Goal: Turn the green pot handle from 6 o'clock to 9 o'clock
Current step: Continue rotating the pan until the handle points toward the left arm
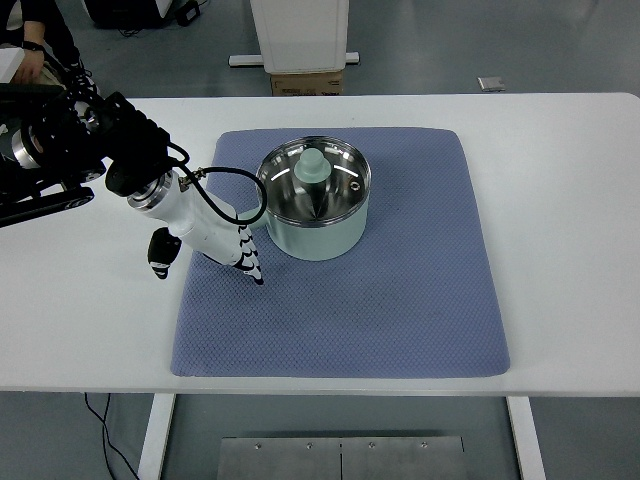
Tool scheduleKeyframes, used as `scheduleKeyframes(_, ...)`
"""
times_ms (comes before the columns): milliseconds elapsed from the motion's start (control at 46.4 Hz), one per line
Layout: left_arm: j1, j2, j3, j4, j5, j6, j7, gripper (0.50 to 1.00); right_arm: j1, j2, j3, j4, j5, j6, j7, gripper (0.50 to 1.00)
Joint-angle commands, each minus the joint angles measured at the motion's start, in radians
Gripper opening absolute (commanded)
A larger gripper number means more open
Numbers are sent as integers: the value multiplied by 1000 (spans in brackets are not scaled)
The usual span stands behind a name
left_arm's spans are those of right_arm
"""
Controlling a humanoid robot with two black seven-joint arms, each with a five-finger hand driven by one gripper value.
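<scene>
A pale green metal pot [315, 205] with a glass lid and green knob is sat on the blue quilted mat [400, 300], toward the mat's far-left corner, on the white tabletop [560, 200]. Its handle [240, 213] is pointed at the table's left edge. The left hand [215, 238], white with black-striped fingers [250, 262], is laid right over that handle; it isn't gripped.
</scene>
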Motion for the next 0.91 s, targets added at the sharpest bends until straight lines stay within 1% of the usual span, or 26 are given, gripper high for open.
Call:
scheduleKeyframes(0,-5,5,12,7,1,9,0,1000,0,0,0,0,0,0,0,1000)
scheduleKeyframes(539,-28,12,57,71,19,53,0,1000,0,0,0,0,0,0,0,1000)
scheduleKeyframes(755,-35,12,86,101,28,95,0,1000,0,0,0,0,0,0,0,1000)
scheduleKeyframes(885,-35,11,95,113,31,104,0,1000,0,0,0,0,0,0,0,1000)
